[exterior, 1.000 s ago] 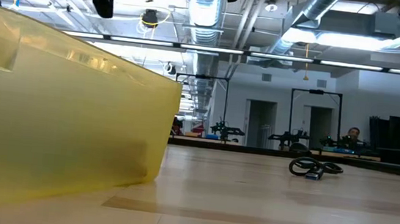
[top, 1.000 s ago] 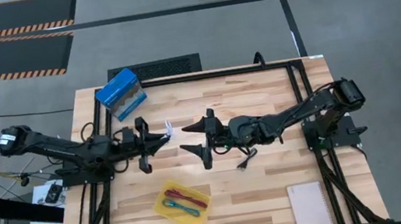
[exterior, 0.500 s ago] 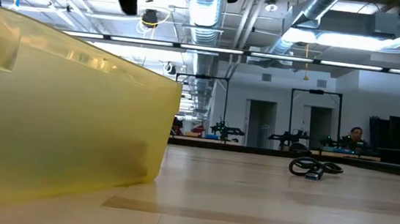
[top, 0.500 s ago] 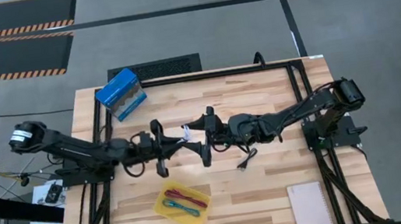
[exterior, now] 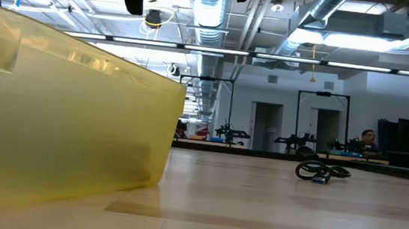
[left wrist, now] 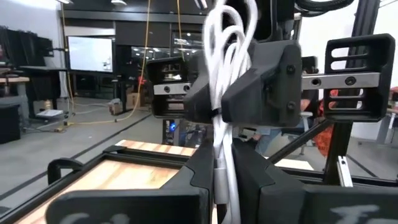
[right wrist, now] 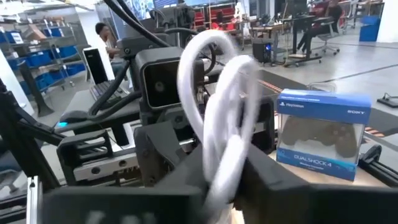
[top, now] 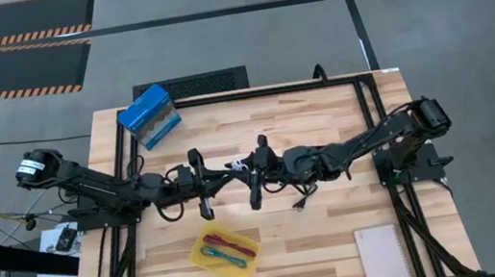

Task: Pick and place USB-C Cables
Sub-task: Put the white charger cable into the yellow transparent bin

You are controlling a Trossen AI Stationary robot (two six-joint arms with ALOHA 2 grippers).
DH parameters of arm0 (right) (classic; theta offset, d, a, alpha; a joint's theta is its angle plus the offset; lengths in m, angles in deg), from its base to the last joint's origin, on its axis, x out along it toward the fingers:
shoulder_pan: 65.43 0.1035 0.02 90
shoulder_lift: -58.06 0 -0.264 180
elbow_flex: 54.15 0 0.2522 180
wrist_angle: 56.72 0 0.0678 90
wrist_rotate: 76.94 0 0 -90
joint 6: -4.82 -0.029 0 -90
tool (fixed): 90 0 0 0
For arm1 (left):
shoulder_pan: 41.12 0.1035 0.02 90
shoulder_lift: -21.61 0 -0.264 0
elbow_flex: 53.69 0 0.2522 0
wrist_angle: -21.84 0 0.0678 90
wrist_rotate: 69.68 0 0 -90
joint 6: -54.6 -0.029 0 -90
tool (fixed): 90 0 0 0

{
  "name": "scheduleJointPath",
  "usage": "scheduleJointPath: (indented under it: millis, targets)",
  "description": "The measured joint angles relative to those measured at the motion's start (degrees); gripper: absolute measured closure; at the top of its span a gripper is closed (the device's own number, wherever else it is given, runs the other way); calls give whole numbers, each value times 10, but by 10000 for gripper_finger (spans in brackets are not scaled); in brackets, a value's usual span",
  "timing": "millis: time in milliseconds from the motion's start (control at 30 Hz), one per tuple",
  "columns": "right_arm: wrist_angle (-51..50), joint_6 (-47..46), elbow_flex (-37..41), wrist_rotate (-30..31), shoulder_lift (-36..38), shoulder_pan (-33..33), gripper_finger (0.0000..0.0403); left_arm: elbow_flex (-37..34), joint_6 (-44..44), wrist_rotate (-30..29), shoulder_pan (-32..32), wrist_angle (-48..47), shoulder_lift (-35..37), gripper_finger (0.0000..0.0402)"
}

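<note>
Both grippers, left (top: 216, 173) and right (top: 244, 169), clamp fingers on the upright white-blue cable (left wrist: 229, 74).

Your white cable (top: 232, 167) hangs looped in mid-air over the counter's middle; the red cable (top: 228, 241) and teal cable (top: 215, 254) lie in the tray; the black cable (top: 302, 196) rests on bare wood.

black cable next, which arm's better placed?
Right, probably: the black cable lies just by the right arm, farther from the left gripper. Both grippers hold the white cable mid-table, so the right gripper must release it before taking the black one.
</note>
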Motion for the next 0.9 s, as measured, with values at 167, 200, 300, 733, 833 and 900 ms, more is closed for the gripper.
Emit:
scheduleJointPath:
  millis: [167,200,300,733,833,900]
  targets:
    - [-1,-2,0,0,0,1,375,0,3,-14,0,-2,0,386]
    - [-2,-7,0,0,0,0,375,0,5,-19,0,-3,0,383]
    - [-6,-11,0,1,0,0,375,0,7,-27,-1,-12,0,364]
    - [-273,-104,-89,-37,8,0,375,0,90,-33,-25,-358,161,212]
    - [-321,-158,-116,-88,-11,5,375,0,128,-38,-26,-436,226,204]
    - [-336,-182,-124,-113,-35,12,375,0,146,-40,-26,-477,263,204]
